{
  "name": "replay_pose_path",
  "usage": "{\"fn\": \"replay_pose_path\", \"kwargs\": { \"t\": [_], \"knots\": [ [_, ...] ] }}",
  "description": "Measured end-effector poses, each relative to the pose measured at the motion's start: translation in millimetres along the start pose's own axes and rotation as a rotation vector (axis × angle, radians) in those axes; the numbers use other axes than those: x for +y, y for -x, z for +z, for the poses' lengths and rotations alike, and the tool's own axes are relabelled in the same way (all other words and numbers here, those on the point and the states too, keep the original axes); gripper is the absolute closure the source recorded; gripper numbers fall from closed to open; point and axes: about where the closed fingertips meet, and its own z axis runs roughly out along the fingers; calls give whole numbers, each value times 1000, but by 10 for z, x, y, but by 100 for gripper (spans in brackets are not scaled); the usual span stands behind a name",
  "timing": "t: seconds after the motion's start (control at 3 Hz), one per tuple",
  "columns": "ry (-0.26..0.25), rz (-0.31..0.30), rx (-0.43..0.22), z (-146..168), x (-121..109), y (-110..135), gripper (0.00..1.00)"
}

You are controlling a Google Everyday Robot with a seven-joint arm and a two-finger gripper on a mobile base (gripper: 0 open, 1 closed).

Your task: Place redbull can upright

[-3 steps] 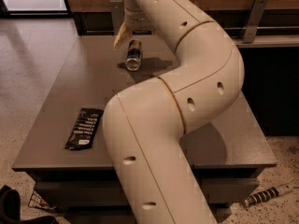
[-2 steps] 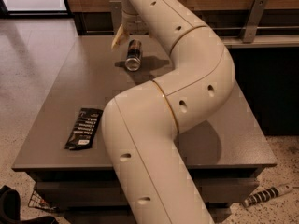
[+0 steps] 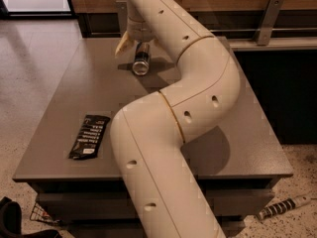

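Note:
The redbull can (image 3: 141, 59) lies on its side at the far middle of the grey table (image 3: 74, 88), its shiny round end facing me. My gripper (image 3: 132, 41) hangs from the cream arm (image 3: 188, 83) and sits low over the can's far end, right at it. I cannot tell whether it touches the can. The arm hides the gripper's right side.
A flat black snack wrapper (image 3: 89, 136) lies near the table's front left edge. A wooden wall with a metal rail and brackets (image 3: 267, 19) runs behind the table. A striped object (image 3: 282, 208) lies on the speckled floor at the right.
The arm's upper links have swung slightly to the left above the can. The can and the wrapper have not moved.

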Motion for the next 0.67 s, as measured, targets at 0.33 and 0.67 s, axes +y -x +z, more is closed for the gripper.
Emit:
{"fn": "replay_pose_path", "kwargs": {
  "t": [0.33,0.67],
  "knots": [
    [7,11,18,53,4,-24,0],
    [33,7,46,169,22,-54,0]
  ]
}}
